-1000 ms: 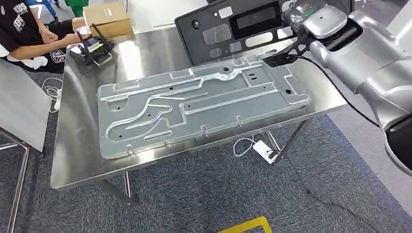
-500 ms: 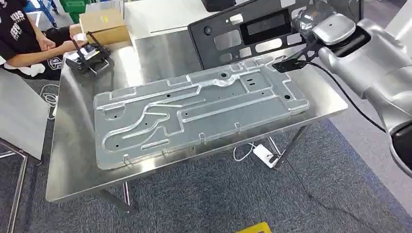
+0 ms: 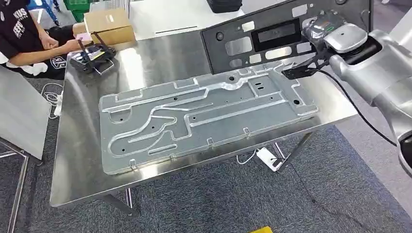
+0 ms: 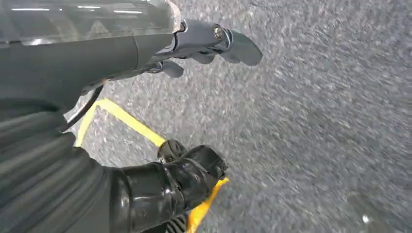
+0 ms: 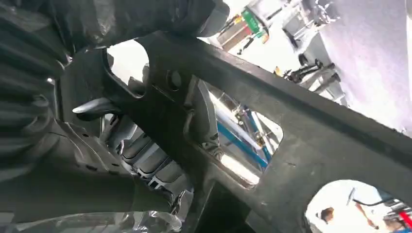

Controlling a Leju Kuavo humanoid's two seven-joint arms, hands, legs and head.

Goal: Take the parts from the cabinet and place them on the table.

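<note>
Now right hand (image 3: pixel 324 26) grips black panel (image 3: pixel 272 36) above table (image 3: pixel 82 160).

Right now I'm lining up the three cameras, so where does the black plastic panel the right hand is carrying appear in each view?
Head view: the black panel stands tilted at upper right, above the table's far edge, held by the right hand.
Left wrist view: not in it.
Right wrist view: the panel crosses the picture close up.
Shared landmark: its cut-out windows.
</note>
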